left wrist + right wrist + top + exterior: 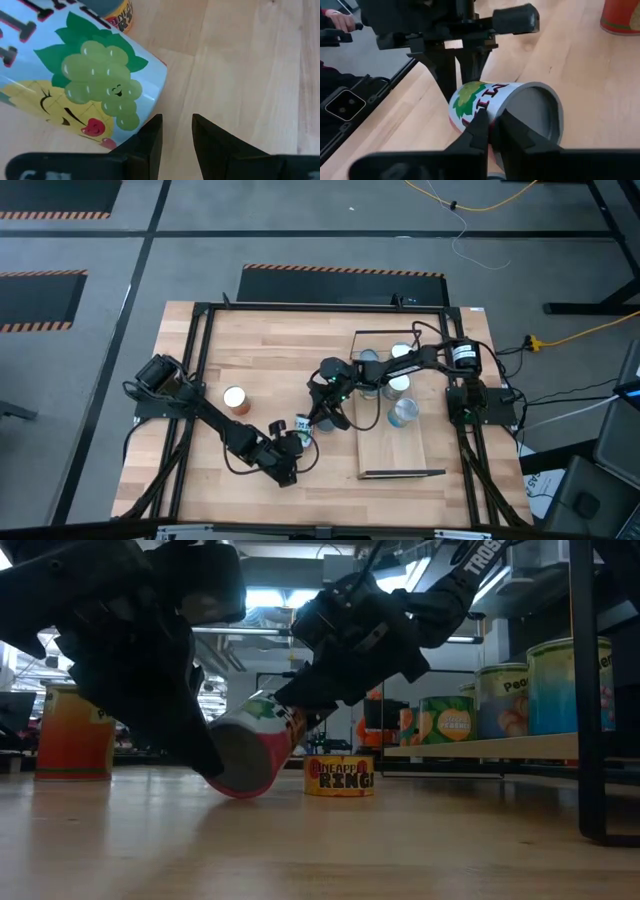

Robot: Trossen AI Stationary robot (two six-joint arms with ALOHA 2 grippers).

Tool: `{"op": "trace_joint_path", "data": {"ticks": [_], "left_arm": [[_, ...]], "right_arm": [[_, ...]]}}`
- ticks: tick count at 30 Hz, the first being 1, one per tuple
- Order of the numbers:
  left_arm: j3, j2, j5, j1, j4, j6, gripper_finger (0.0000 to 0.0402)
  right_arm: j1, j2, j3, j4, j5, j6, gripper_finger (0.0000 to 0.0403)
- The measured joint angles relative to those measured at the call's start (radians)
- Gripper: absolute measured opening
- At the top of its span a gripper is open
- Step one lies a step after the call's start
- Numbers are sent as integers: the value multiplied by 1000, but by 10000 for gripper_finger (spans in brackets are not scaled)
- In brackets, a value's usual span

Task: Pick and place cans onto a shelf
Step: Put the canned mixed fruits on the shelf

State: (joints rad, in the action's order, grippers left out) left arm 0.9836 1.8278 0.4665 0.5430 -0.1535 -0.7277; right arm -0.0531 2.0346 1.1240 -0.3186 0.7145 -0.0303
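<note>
1. Two dark arms meet over one tilted can point(303, 427) near the middle of the wooden bench point(260, 340), just left of the shelf point(390, 445).
2. The tilted can carries a grape and pineapple cartoon. Its lower edge touches the bench and its other end is lifted, as the low view shows.
3. The left pincer point(176, 125) sits low beside this can. Its two fingers stand a narrow gap apart with only bare wood between them.
4. The right pincer point(492, 122) reaches across from the shelf side. Its fingers are drawn close together at the can's rim, and they pinch that rim.
5. Two more cans stand upright on the bench: an orange can point(235, 398) well to the left, and a short yellow pineapple can point(340, 775) just behind the tilted one.
6. From above, five can tops show on the shelf, bunched at its far end: one point(370, 360), a second point(400, 352), a third point(397, 385), a fourth and a fifth point(403, 412). The right arm crosses over them.
7. That makes eight cans counted in all, three on the bench and five on the shelf.
8. The near half of the shelf board is bare wood between its two dark end frames.
</note>
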Motion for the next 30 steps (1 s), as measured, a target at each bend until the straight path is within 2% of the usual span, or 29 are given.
{"op": "trace_joint_path", "data": {"ticks": [6, 16, 24, 30], "left_arm": [[0, 0, -32, 0, 2, 3, 98], [0, 0, -184, -2, 8, 4, 98], [0, 0, -196, 0, 8, 2, 98], [0, 0, -197, 0, 8, 2, 99]], "right_arm": [[2, -13, 0, -1, -10, -4, 21], [-1, -21, 0, 0, -20, -9, 17], [-52, -39, 0, 9, -52, -32, 17], [-98, -134, -1, 57, -52, -77, 17]]}}
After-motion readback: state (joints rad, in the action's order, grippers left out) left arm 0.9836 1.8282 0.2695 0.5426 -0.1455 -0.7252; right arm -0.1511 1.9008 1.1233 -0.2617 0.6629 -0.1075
